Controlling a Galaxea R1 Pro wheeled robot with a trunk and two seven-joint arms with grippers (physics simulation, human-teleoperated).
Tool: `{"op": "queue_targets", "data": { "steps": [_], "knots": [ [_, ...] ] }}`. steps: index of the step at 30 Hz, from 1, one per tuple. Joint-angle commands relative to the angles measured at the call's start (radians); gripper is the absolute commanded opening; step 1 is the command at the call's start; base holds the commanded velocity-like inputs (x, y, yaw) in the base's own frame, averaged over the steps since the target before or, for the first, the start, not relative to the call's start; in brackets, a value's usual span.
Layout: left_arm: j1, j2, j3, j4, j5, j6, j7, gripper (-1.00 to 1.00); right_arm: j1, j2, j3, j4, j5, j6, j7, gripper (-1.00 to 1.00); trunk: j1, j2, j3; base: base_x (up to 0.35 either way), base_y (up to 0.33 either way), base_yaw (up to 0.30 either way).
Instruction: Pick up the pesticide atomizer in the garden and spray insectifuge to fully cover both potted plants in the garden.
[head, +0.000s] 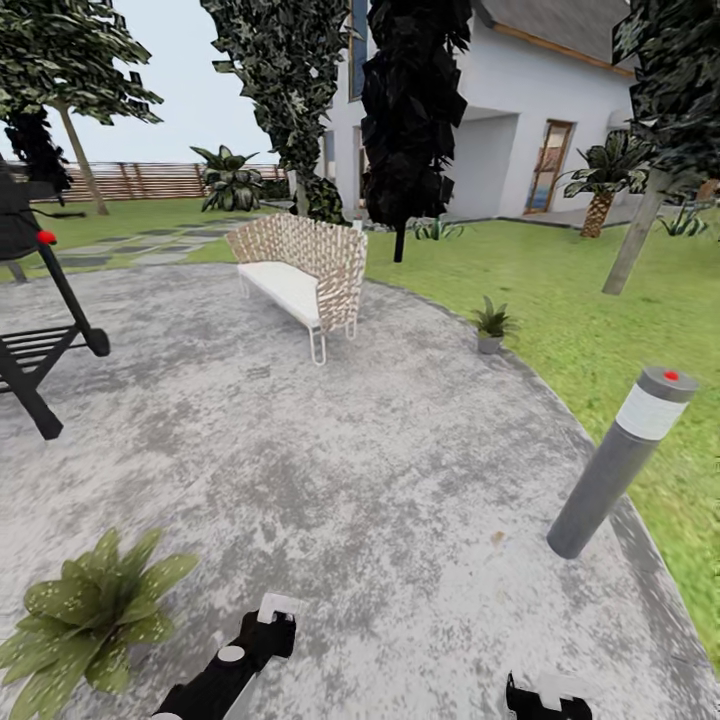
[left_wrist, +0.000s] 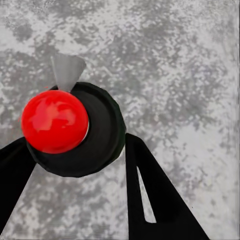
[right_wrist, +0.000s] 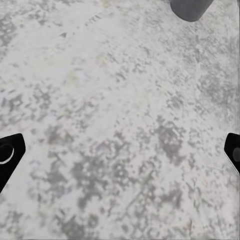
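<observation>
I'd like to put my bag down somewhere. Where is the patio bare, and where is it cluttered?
The widest bare patch is the middle of the patio, between the wicker bench, the grill and the lamp post. It is tighter at the near left, by the leafy plant, and at the far edge, around the small potted plant.

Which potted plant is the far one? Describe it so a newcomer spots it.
Start at the wicker bench in the middle of the grey patio. To its right, at the patio's rim by the lawn, stands the far plant. It is a small spiky tuft in a grey pot, unlike the broad speckled one near the left claw.
</observation>
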Motion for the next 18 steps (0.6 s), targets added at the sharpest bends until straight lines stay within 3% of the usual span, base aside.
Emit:
{"op": "queue_targets", "data": {
  "steps": [1,13,18],
  "knots": [
    [0.000,0.000,0.001,0.000,-0.010,-0.003,-0.001,-1.00,-0.001,0.001,-0.006,0.000,0.011,-0.002,-0.005,1.00,0.000,0.000,-0.001,0.337,0.000,-0.300],
    [0.000,0.003,0.002,-0.001,-0.009,-0.003,0.000,-1.00,-0.001,0.004,-0.006,0.000,0.011,-0.002,-0.005,1.00,0.000,0.000,-0.001,0.338,0.000,-0.292],
    [0.000,0.003,0.002,-0.001,-0.009,-0.003,0.000,-1.00,-0.001,0.004,-0.006,0.001,0.011,-0.001,-0.005,1.00,0.000,0.000,-0.001,0.339,0.000,-0.072]
  ]
}}
